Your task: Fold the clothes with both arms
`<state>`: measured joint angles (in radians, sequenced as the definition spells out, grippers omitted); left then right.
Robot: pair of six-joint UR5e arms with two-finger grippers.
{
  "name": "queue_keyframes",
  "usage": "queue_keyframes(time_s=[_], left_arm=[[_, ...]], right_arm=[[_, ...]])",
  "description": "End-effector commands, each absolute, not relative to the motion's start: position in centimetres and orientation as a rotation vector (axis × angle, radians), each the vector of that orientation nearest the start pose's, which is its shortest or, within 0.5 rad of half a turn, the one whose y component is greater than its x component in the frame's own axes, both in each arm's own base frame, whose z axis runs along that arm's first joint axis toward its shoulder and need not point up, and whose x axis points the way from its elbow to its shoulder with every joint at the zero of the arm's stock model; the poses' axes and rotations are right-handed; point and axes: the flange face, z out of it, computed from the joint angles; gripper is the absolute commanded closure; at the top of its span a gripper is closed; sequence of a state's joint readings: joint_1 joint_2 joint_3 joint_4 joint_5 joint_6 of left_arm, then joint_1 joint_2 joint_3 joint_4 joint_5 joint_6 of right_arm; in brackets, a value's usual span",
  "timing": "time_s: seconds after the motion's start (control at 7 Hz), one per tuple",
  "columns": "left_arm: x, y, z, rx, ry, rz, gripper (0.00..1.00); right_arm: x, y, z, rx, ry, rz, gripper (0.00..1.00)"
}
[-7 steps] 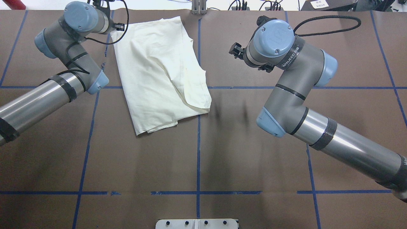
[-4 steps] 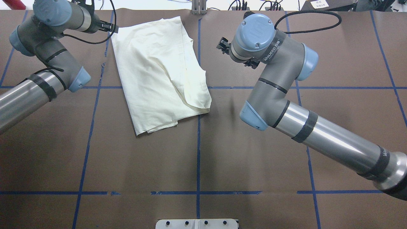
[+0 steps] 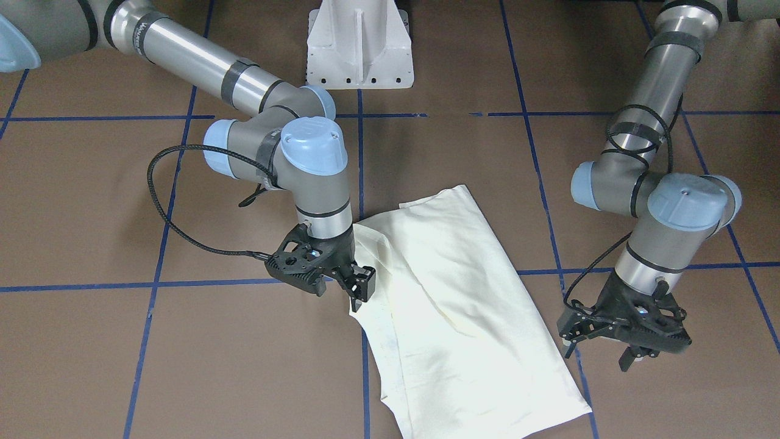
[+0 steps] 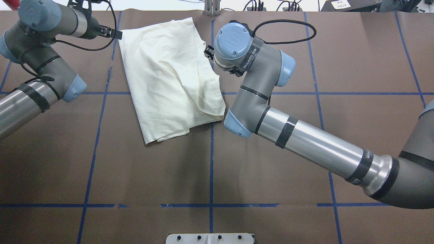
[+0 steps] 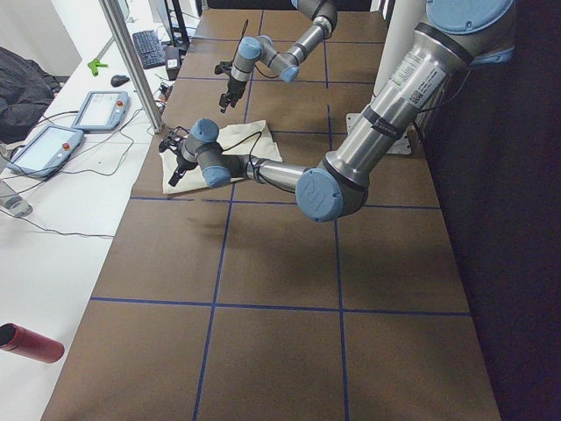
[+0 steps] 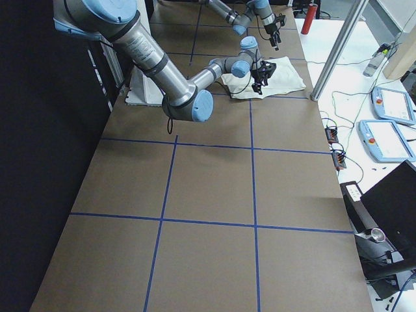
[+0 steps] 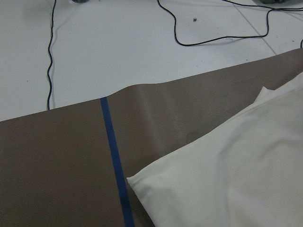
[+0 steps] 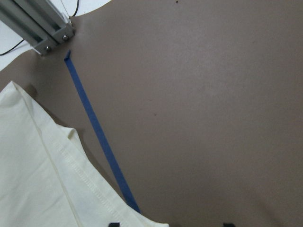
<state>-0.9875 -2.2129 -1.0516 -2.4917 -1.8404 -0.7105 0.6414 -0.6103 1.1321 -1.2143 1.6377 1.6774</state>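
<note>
The clothes (image 4: 162, 74) are one cream-white shirt, folded into a slanted rectangle at the far middle of the brown table; no print shows. In the front-facing view my right gripper (image 3: 341, 289) hangs open at the shirt's (image 3: 463, 317) edge, one fingertip (image 3: 364, 286) right beside the cloth. The right wrist view shows the hemmed edge (image 8: 38, 179) at lower left and two fingertips well apart at the bottom. My left gripper (image 3: 600, 355) stands open just off the opposite side of the shirt, near its far corner (image 7: 236, 179), with nothing in it.
Blue tape lines (image 4: 211, 152) grid the table. The white pedestal base (image 3: 359, 49) stands at the robot's side. An aluminium post (image 4: 212, 8) rises at the far edge, close to the shirt. Cables lie on the white surface (image 7: 142, 47) beyond.
My right arm has swung left across the table until its gripper reached the shirt's right edge. The left arm drew back to the left and stays by the far left corner. The shirt has not moved.
</note>
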Motion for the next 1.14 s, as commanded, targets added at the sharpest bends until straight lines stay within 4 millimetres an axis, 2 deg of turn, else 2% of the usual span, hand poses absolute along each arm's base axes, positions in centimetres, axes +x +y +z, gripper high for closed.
queue_keyframes(time_s=[0.0,0.29,0.57,0.71,1.0], left_arm=[[33.8,-70.4,42.3,0.679,0.821,0.026,0.0],[33.9,-70.3,42.5,0.675,0.823,0.022,0.0],[33.8,-70.2,42.3,0.68,0.828,0.021,0.0],[33.3,-69.3,43.0,0.68,0.828,0.023,0.0],[33.4,-69.2,42.8,0.682,0.832,0.023,0.0]], right_arm=[[-62.1,-58.3,20.5,0.173,-0.848,0.647,0.28],[-63.8,-57.3,22.0,0.189,-0.813,0.637,0.31],[-64.7,-56.6,22.4,0.215,-0.795,0.633,0.33],[-64.8,-56.4,22.4,0.217,-0.794,0.631,0.34],[-64.9,-56.4,21.9,0.219,-0.802,0.631,0.55]])
